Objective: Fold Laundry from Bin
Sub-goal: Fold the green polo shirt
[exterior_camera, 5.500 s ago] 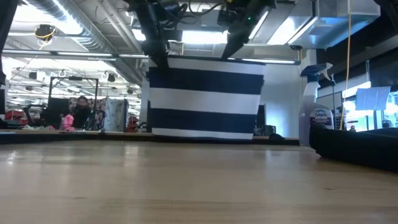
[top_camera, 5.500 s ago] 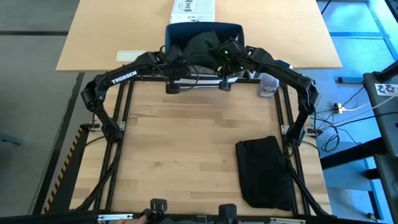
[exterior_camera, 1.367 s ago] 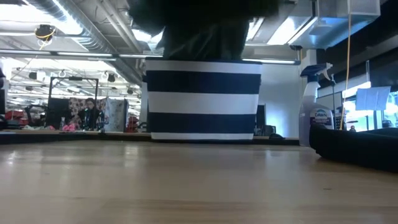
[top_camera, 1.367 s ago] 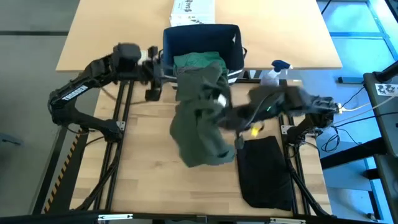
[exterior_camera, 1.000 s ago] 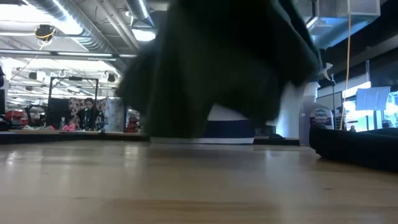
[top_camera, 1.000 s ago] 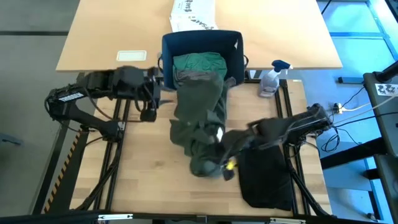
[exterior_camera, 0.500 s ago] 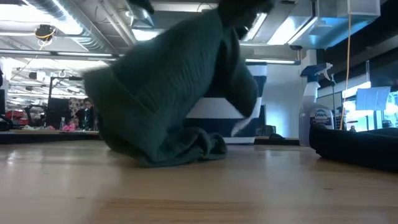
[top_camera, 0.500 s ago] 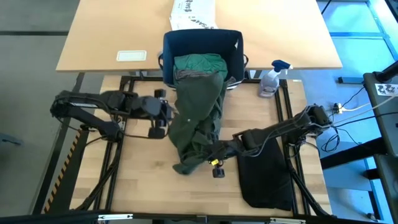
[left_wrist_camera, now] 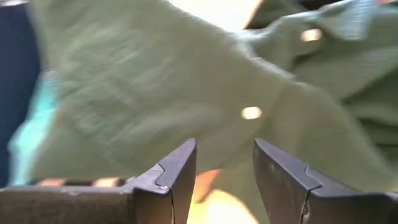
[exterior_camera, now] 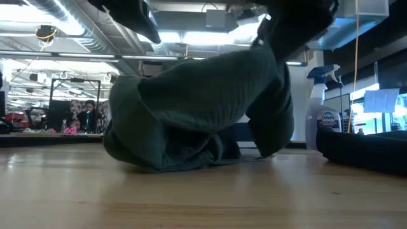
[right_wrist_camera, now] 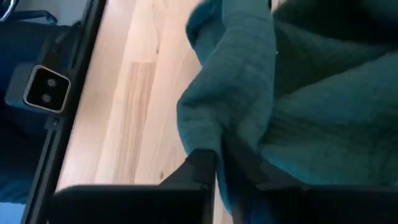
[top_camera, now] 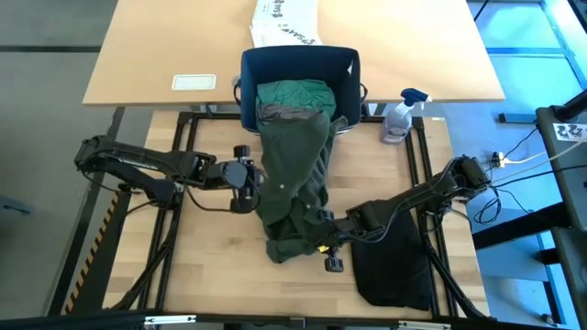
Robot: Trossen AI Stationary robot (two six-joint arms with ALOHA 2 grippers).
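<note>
Table (top_camera: 211, 275): work area mostly bare wood. Bin (top_camera: 344, 64) sat at the far edge, a teal-green garment (top_camera: 292, 94) and a grey one under it not yet taken out. One black garment (top_camera: 390, 257) lay flat on my right side, looked folded, so I judged one item done and several left.

Dark green garment (top_camera: 293, 179): half out of the bin. It ran as one long strip from the bin's near rim down onto the table, long axis pointing away from the bin toward my base, near end bunched in a heap mid-table. Not spread, not folded.

My right gripper (top_camera: 323, 246) sat low at the heap's near end, pinching a fold of the green cloth. My left gripper (top_camera: 246, 176) hovered just beside the strip's left edge, fingers (left_wrist_camera: 177, 171) parted and holding nothing.

Spray bottle (top_camera: 400, 115) stood right of the bin.
</note>
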